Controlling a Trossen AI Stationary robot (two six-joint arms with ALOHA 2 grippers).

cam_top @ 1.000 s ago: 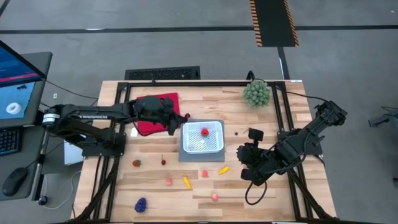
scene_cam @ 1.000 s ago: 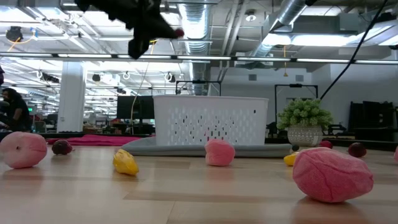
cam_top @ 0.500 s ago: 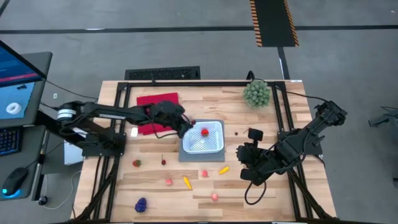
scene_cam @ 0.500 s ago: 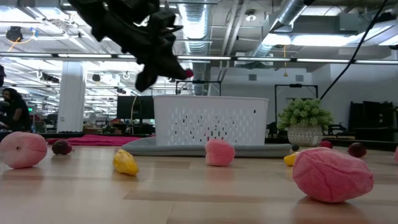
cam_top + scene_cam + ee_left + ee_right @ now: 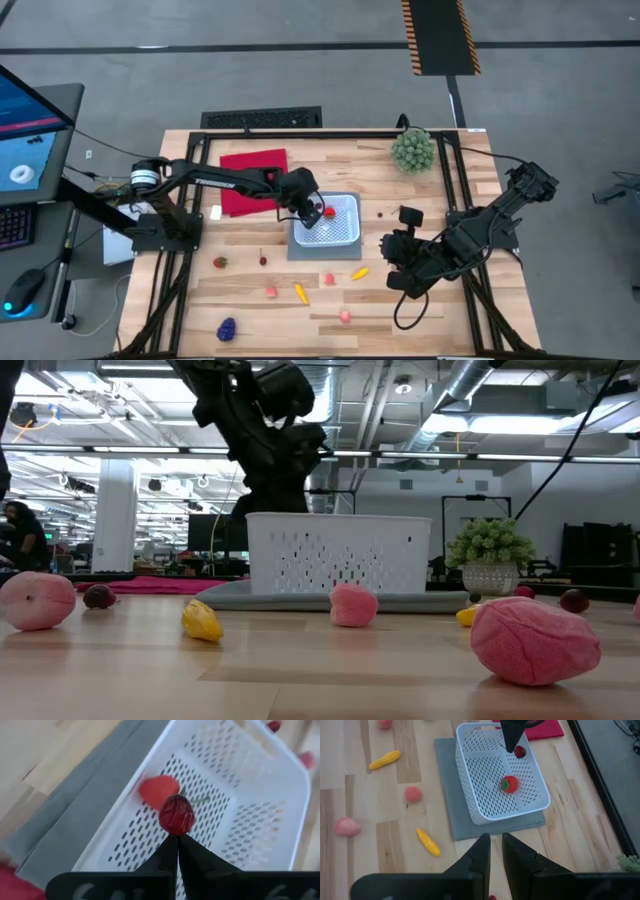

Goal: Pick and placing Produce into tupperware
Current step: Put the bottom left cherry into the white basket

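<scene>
The white tupperware (image 5: 347, 204) stands on a grey mat (image 5: 297, 250) at mid table. A red fruit with a green top (image 5: 509, 784) lies on its mesh floor. My left gripper (image 5: 315, 207) reaches over the tupperware's left part, shut on a small dark red fruit (image 5: 176, 815). It shows in the low view (image 5: 275, 460) behind the tupperware wall (image 5: 340, 550). My right gripper (image 5: 400, 270) waits open and empty to the right of the tupperware. Several tiny pieces lie on the near table, among them a purple grape bunch (image 5: 227, 328) and a yellow-orange piece (image 5: 300, 293). My left gripper pinches the dark red fruit's near end (image 5: 176, 832) between its two fingertips, which meet there. The fingers slant down from the table's left. The fruit sticks out beyond the tips, lifted clear above the tupperware's mesh floor (image 5: 210, 835).
A flat red cloth (image 5: 245, 170) lies left of the tupperware. A green spiky ball plant (image 5: 413, 150) stands at the far right. A strawberry (image 5: 219, 262), a dark cherry (image 5: 263, 261) and pink pieces (image 5: 328, 279) are scattered on the near wood.
My left gripper has gone toward the table's right edge, from over the red cloth to over the tupperware, and has come down toward it. It has kept shut on the dark red fruit, which has travelled with it.
</scene>
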